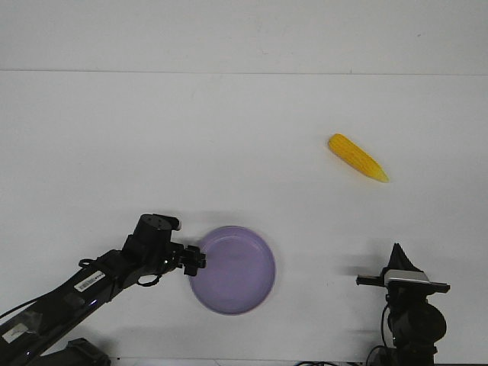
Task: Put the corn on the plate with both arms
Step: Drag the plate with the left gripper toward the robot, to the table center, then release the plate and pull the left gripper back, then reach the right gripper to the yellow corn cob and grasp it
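The corn (357, 158) is a small yellow-orange cob lying on the white table at the right, its pointed end toward the lower right. Nearer the front, left of centre, sits the lavender plate (244, 288), and nothing lies on it. My left gripper (196, 261) is at the plate's left rim with its fingertips touching or overlapping the edge. The gripper is open and does not clamp the rim. My right gripper (397, 255) stands at the front right, well short of the corn. Its fingers come together to a point and hold nothing.
The white table (152, 137) runs back to a pale wall at the top. The left arm (84, 286) reaches in from the lower left corner. The right arm's wrist block (408, 280) sits at the front edge.
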Robot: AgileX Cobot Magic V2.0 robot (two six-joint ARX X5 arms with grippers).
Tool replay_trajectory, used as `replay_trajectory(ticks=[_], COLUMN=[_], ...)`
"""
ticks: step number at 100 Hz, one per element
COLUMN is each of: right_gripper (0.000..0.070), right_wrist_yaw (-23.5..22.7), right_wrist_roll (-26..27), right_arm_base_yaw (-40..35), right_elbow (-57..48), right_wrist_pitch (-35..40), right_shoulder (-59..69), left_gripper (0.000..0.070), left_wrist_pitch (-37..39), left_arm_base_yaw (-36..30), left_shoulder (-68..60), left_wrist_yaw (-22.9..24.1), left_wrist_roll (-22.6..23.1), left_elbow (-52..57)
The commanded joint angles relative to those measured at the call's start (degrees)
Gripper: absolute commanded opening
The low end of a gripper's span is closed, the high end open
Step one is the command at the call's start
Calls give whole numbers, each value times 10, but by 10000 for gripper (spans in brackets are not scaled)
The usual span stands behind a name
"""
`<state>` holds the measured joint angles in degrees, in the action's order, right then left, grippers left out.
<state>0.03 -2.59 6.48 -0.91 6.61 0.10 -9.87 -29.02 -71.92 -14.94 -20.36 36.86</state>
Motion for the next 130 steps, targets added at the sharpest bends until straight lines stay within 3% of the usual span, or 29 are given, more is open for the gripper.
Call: replay_trajectory(ticks=[1,19,39,72,81,90,104,113,121,130], right_gripper=[12,12,12,12,12,12,12,4,3,38], right_wrist_yaw=[-1,0,-1,-4,-16,-46,-53,-76,-69,-56], right_wrist_roll=[-2,-3,-3,0,46,133,196,218,232,207], right_arm_base_yaw=[2,2,2,2,2,2,2,2,2,2], right_elbow=[2,2,2,2,2,2,2,-21,-73,-152], right_wrist_pitch=[-6,-6,-6,-13,-7,2,-14,-21,-18,-7], right_shoulder=[0,0,0,0,0,0,0,0,9,56], left_gripper=[460,463,463,462,461,461,461,461,461,461], left_wrist_pitch=[1,21,30,-165,-199,-214,-216,-216,-216,-215], left_arm_base_yaw=[-4,-1,17,23,23,23,23,23,23,23], left_shoulder=[0,50,199,502,554,579,581,576,574,574], left_wrist_yaw=[0,2,17,122,139,139,139,139,139,139], left_wrist_roll=[-1,19,37,77,77,76,75,75,75,75], left_elbow=[6,10,16,1,0,0,0,0,0,0])
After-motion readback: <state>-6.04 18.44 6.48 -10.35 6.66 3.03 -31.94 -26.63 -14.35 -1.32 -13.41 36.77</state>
